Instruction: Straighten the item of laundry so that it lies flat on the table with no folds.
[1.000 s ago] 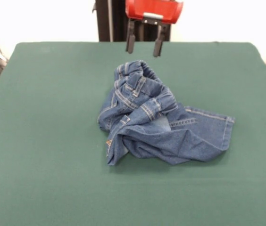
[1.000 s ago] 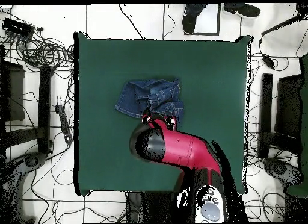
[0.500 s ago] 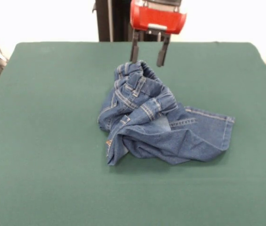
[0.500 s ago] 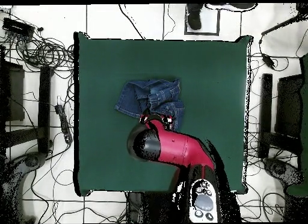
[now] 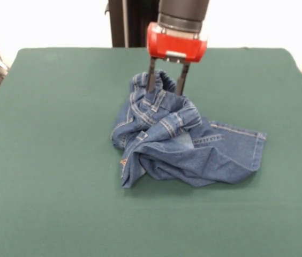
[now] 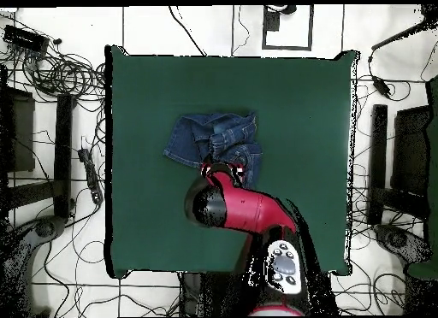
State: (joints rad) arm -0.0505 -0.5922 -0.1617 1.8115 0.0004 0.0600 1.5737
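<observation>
Crumpled jeans (image 5: 178, 142) lying bunched near the middle of the green table (image 5: 60, 160), gripper (image 5: 165, 85) hanging spread apart, fingers straddling the waistband ridge at the heap's far end, grasping nothing.

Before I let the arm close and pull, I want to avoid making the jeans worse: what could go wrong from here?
The gripper stands open over the bunched waistband end of the jeans, so it may pinch several layers and lift the whole bundle instead of spreading it. The leg lying toward one side is folded under the heap, so a pull could drag it across the table still creased.
</observation>
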